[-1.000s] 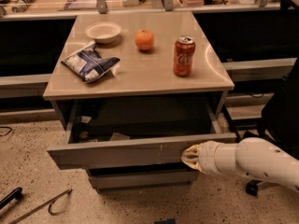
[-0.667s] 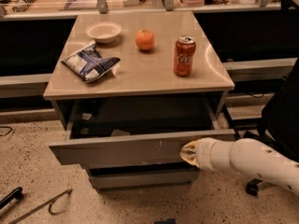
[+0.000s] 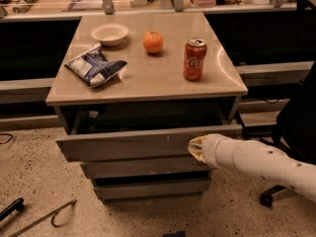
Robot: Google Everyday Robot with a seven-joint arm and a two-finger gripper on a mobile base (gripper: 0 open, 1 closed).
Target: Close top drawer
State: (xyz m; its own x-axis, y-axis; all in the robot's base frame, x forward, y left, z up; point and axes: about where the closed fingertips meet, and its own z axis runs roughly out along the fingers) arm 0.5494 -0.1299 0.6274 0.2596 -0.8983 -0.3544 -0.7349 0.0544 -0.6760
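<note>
pincer (image 3: 196, 148), open or closed i cannot tell, presses the right part of the top drawer (image 3: 128, 144) front, which now juts less far from under the desk (image 3: 148, 78) than a second ago, so closing is underway but unfinished.

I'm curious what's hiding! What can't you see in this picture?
Camera view:
- Inside the top drawer: mostly dark, shaded by the tabletop.
- Gripper, at the drawer front's right part: whether it touches is unclear.
- Arm: cut off by the right edge.
- Black tool on floor: cut off by left edge.
</note>
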